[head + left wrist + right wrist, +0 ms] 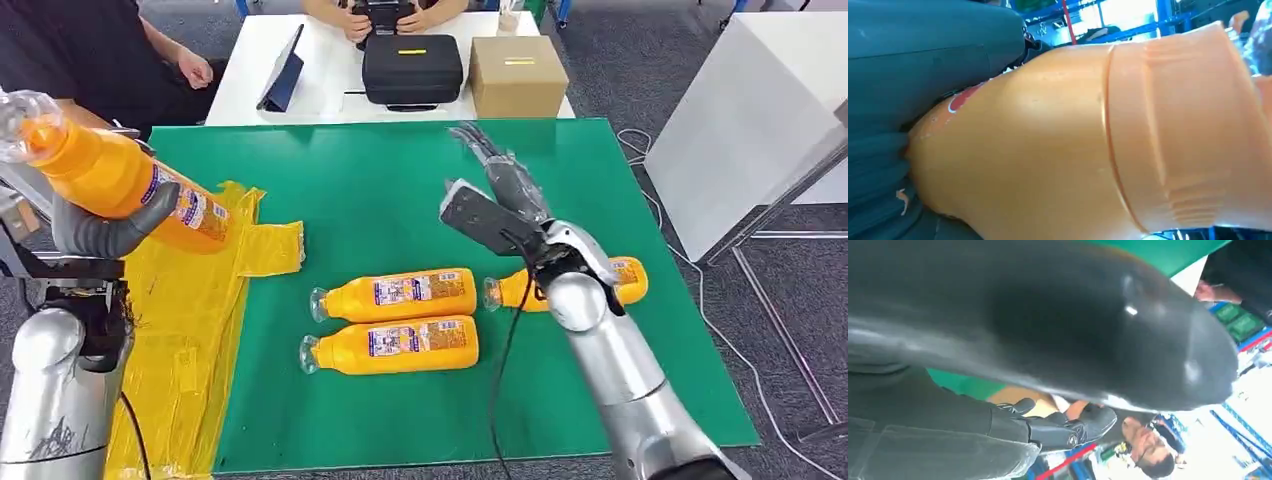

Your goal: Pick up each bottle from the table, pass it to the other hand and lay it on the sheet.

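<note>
From the head view, the left hand is gripping an orange bottle above the yellow sheet at the left, while the right hand is hovering with fingers spread, holding nothing — three more bottles are lying on the green table (near its right arm). In the left wrist view, the bottle is pressing against the grey thumb.

Open green surface is seen behind three lying bottles; the yellow sheet is largely unobstructed at left.
</note>
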